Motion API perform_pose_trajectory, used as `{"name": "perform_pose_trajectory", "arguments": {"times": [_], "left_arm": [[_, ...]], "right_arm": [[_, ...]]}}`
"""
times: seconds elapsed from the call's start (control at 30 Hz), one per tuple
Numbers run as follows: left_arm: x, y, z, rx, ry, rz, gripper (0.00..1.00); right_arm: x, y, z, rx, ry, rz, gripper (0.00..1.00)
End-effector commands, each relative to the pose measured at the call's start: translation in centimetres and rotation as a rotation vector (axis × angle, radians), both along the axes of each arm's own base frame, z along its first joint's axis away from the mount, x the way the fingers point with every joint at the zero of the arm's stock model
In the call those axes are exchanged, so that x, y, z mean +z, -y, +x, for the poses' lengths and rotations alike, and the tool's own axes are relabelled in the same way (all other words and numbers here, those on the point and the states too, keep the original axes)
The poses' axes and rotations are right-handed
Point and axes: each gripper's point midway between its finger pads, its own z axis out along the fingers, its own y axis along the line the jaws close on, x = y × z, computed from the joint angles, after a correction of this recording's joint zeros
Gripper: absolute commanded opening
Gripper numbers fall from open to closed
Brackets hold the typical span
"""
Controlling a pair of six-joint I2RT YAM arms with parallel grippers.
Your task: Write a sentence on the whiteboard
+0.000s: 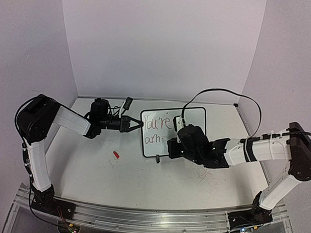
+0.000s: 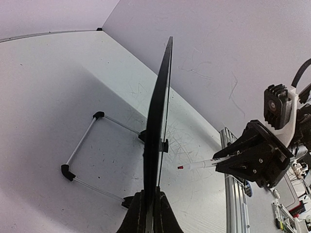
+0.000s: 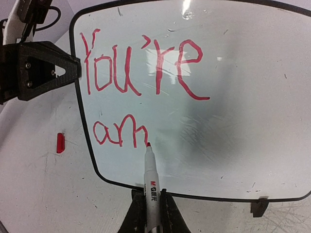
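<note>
The whiteboard [image 1: 192, 119] stands tilted on the table, its black frame and white face filling the right wrist view [image 3: 233, 121]. The sentence [image 3: 141, 63] is in red: "You're" on the top line, "am" [image 3: 119, 133] below. My right gripper [image 3: 150, 208] is shut on a white marker [image 3: 151, 179], whose red tip touches the board just right of the "m". My left gripper [image 2: 149, 204] is shut on the board's left edge [image 2: 160, 111], seen edge-on. From above, the left gripper [image 1: 139, 124] meets the board's left side and the right gripper [image 1: 172, 147] is at its lower front.
A red marker cap [image 1: 116, 154] lies on the scuffed table left of the board, also in the right wrist view [image 3: 60, 142]. The board's wire stand [image 2: 80, 145] reaches out behind it. An aluminium rail [image 1: 141, 218] runs along the near edge. Walls enclose the back and sides.
</note>
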Motion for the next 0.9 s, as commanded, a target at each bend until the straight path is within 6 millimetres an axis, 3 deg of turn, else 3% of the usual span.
{"name": "perform_pose_trajectory", "arguments": {"times": [0.0,0.57,0.7,0.87], "left_arm": [[2.3,1.1,-1.0,-0.039,0.058,-0.014,0.00],[2.2,1.1,-1.1,-0.041,0.056,-0.011,0.00],[2.3,1.1,-1.1,-0.041,0.058,-0.011,0.00],[2.2,1.1,-1.1,-0.042,0.055,-0.010,0.00]], "right_arm": [[1.0,0.6,0.4,-0.022,0.035,0.015,0.00],[1.0,0.0,0.6,0.000,0.044,0.012,0.00],[1.2,1.1,0.8,-0.029,0.049,0.021,0.00],[1.2,1.0,0.9,-0.020,0.054,0.018,0.00]]}}
